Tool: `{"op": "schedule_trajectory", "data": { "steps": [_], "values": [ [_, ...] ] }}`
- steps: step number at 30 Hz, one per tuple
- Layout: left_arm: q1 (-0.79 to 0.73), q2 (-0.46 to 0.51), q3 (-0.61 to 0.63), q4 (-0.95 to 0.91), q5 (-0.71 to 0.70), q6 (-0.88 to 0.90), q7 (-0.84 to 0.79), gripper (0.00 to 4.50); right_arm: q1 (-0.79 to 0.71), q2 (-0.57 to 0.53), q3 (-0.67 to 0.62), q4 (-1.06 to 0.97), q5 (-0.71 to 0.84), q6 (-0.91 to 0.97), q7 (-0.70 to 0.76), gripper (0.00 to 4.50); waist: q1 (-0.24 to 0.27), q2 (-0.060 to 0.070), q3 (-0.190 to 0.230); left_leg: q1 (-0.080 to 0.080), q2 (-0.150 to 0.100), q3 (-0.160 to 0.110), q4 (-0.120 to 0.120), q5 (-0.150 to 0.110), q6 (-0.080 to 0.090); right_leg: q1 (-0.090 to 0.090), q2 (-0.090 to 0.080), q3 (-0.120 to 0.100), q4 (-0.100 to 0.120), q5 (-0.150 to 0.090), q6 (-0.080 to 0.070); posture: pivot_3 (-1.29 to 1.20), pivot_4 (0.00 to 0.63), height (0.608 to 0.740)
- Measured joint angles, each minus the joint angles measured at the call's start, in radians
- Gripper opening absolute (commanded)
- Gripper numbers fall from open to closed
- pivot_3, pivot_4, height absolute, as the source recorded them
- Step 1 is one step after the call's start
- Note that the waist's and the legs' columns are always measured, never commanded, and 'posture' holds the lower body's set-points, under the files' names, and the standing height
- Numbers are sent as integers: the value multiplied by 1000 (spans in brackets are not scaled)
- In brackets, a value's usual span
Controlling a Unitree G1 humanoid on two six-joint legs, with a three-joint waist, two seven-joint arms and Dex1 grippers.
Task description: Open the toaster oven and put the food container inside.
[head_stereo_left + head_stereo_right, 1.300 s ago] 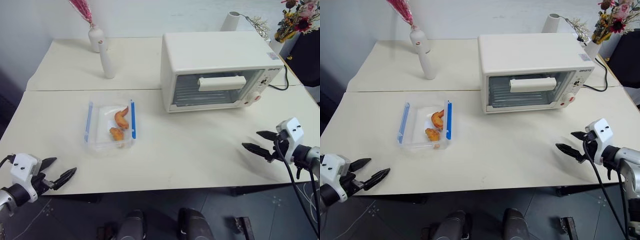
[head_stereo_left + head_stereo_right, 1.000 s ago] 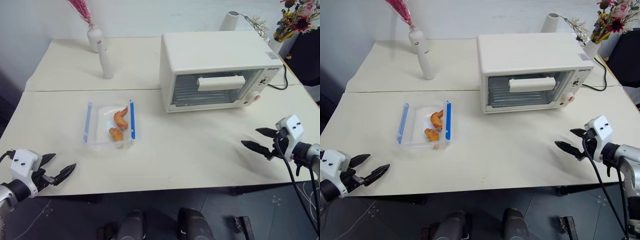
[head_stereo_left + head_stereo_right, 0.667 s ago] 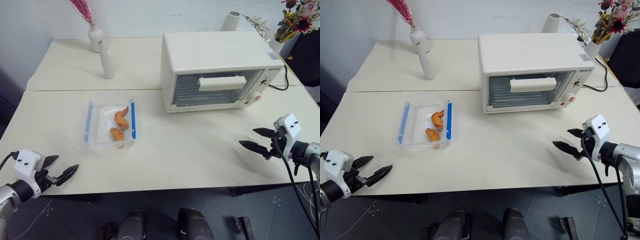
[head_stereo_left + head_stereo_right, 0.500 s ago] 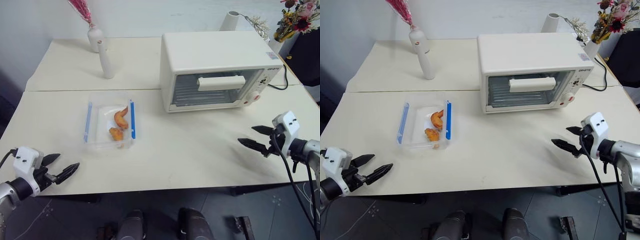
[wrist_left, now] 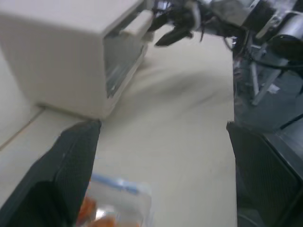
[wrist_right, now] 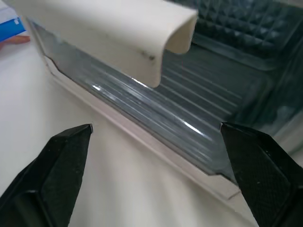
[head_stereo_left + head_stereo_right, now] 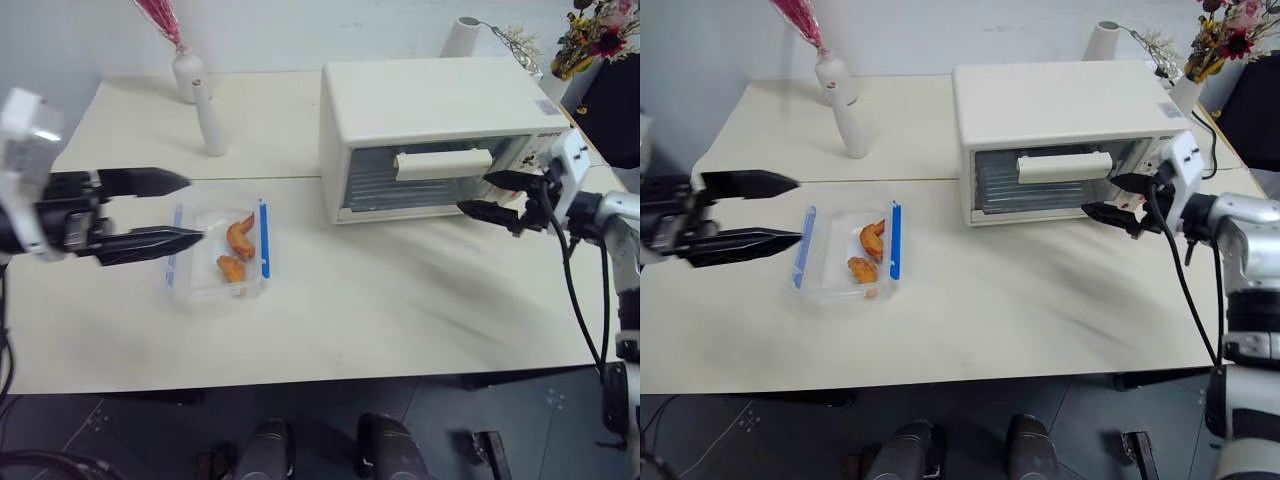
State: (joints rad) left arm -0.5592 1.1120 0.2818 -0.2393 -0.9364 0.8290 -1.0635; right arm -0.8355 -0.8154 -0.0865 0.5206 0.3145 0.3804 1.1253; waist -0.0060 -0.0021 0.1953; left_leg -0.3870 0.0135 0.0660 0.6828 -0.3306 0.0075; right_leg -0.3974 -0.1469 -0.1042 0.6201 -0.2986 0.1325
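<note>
The cream-white toaster oven (image 7: 430,120) stands at the back right of the table, its glass door (image 6: 189,99) shut and its white bar handle (image 7: 443,165) across the front. My right gripper (image 7: 473,193) is open just in front of the door, by the handle's right end, touching nothing. The food container (image 7: 222,252), clear with blue clip strips and orange-brown food inside, lies left of the oven. My left gripper (image 7: 193,209) is open and empty, held above the table with its tips over the container's left edge.
Two white vases (image 7: 213,120) stand at the back left. A white cylinder (image 7: 462,38) and a flower bouquet (image 7: 590,35) are behind the oven at the right. A black cord (image 7: 572,150) runs off its right side. A seam (image 7: 120,180) crosses the table (image 7: 380,310).
Both arms have risen. The left gripper swung up and right from the table's front-left edge to the container. The right gripper moved from the front right up to the oven door.
</note>
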Motion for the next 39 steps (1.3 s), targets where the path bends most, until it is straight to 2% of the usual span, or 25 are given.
{"op": "schedule_trajectory", "data": {
  "steps": [2,7,18,28,31,39],
  "values": [
    [-76,-60,-86,11,27,-9,2,4500,-19,12,6,51,-19,-32,5,4474,-5,-1,1,0,0,1,1,0,0,0,0,0,0,0,0,0,150,740],
    [-164,-131,-143,42,79,-38,2,4500,-24,17,2,67,-25,-52,10,4474,-21,0,1,0,1,0,0,0,0,0,1,0,1,0,0,0,150,740],
    [-186,-215,-197,96,165,-85,-24,4500,35,17,-49,-202,103,121,5,4474,-12,0,2,-1,0,-1,2,0,0,0,1,0,1,0,0,0,150,740],
    [-301,-333,-258,204,278,-149,-7,4500,141,20,-104,-384,182,234,-51,4474,1,0,2,-1,1,0,1,0,0,0,1,0,1,0,0,0,150,740],
    [-339,-379,-279,262,320,-177,0,3917,185,22,-125,-449,210,264,-77,4500,2,0,2,-1,1,0,1,0,0,-1,1,0,1,0,0,0,150,740],
    [-512,-544,-337,449,457,-297,43,1394,314,33,-178,-613,284,320,-140,4500,4,0,2,-1,1,0,1,0,0,-1,2,0,1,0,0,0,150,740]
  ]
}}
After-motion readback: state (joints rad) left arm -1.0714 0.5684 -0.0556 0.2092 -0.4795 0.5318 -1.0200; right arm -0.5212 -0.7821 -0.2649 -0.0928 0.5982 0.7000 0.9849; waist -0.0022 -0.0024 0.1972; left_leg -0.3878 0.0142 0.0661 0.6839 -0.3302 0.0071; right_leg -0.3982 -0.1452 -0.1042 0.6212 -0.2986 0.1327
